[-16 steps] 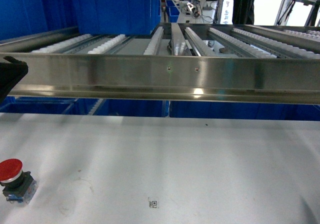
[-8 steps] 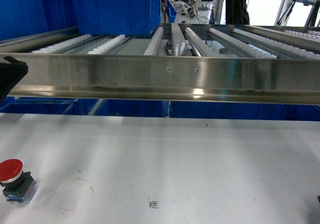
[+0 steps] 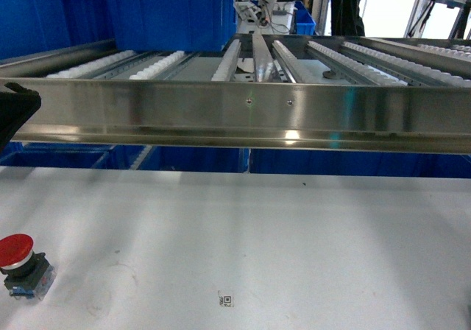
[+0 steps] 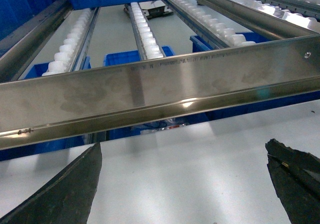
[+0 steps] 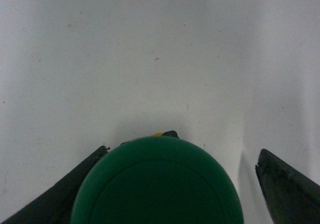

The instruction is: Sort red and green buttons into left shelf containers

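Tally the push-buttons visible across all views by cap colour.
Red mushroom-cap push-button on a dark body: 1
Green round-cap push-button between the right gripper's fingers: 1
Total: 2

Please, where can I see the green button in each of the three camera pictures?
Head: not in it; only the red button shows, lower left on the white table.
Left wrist: not in it.
Right wrist: green button fills the bottom centre, between the open right gripper fingers.
Shared landmark: the white table.
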Controlling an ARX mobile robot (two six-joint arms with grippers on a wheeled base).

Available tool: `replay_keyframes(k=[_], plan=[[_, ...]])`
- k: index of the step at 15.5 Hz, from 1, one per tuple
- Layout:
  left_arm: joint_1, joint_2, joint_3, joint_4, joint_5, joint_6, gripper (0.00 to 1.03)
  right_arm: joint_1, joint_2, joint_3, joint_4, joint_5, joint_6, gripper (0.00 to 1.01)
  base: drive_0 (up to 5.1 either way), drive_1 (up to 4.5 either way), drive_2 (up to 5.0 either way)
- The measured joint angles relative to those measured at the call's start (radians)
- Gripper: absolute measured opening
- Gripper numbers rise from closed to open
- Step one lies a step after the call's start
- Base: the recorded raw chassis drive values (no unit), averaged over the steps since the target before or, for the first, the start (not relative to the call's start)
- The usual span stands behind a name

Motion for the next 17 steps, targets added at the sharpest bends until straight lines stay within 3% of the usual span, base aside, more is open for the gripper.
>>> replay_keyframes(k=[2,6,9,11,12,13,14,17], plan=[[0.000,0.000,0.000,0.000,0.000,0.000,0.98,-0.005,0.005,-0.004,0.018,-0.011,0.000,0.70,0.0,0.00,0.0],[0.000,0.000,0.000,0.000,0.000,0.000,0.98,-0.012,0.013,-0.021,0.048,-0.027,0.001,0.26,0.0,0.00,0.0],[0.000,0.000,0.000,0.000,0.000,0.000,0.98,-0.017,0.006,-0.053,0.134,-0.026,0.005,0.26,0.0,0.00,0.0],[0.000,0.000,0.000,0.000,0.000,0.000,0.98,-0.015,-0.069,-0.125,0.224,-0.037,0.039,0.26,0.0,0.00,0.0],[0.000,0.000,0.000,0.000,0.000,0.000,0.98,-0.011,-0.207,-0.216,0.298,-0.056,0.077,0.26,0.0,0.00,0.0],[0.000,0.000,0.000,0.000,0.000,0.000,0.98,-0.024,-0.472,-0.376,0.261,-0.114,0.118,0.26,0.0,0.00,0.0],[0.000,0.000,0.000,0.000,0.000,0.000,0.98,-0.085,-0.835,-0.472,0.046,-0.155,0.147,0.26,0.0,0.00,0.0],[0.000,0.000,0.000,0.000,0.000,0.000,0.98,-0.079,-1.129,-0.490,-0.173,-0.157,0.132,0.26,0.0,0.00,0.0]])
